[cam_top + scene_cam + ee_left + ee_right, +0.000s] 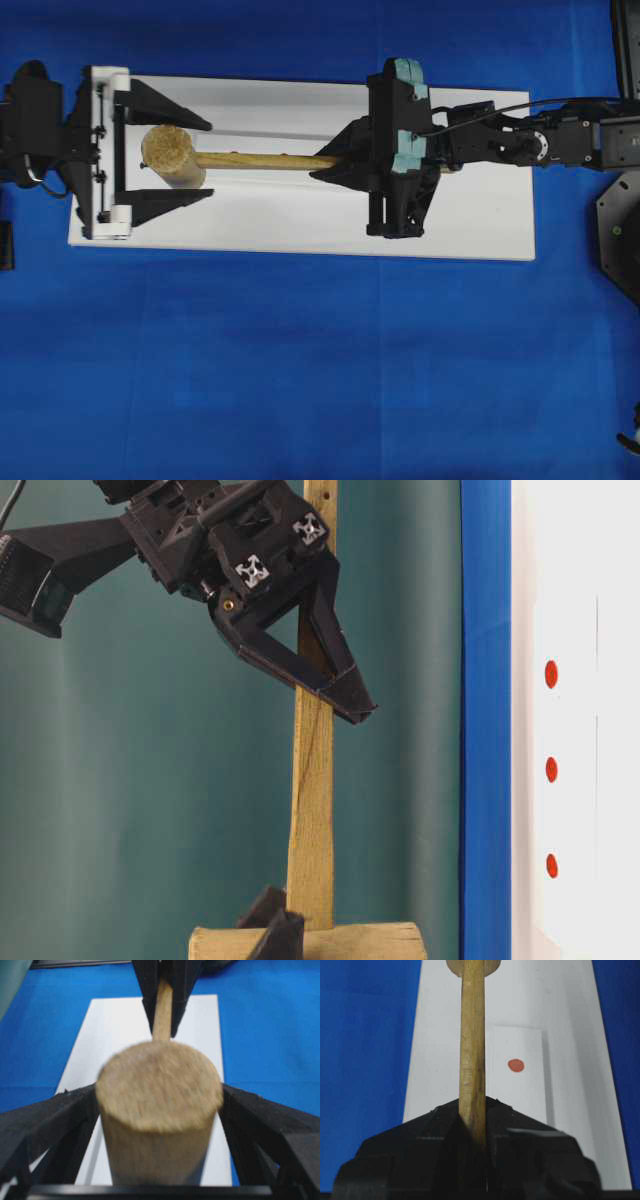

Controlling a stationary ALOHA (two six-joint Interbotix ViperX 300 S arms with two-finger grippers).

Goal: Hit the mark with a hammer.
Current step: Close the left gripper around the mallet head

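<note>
Handover step: right tool (345,162) pinching hammer (173,156) handle, left tool (160,150) spread around head. Next: left tool closes on head, right lets go.

This is a robotics lab test station, not a home or a shop. A table (300,380) draped in plain blue cloth carries only a white board (300,225) with a strip of painted red dots (551,770). Two black robot arms with printed parts and exposed cabling reach in from opposite sides, and a plain teal backdrop (120,810) closes off the table-level view.
</note>
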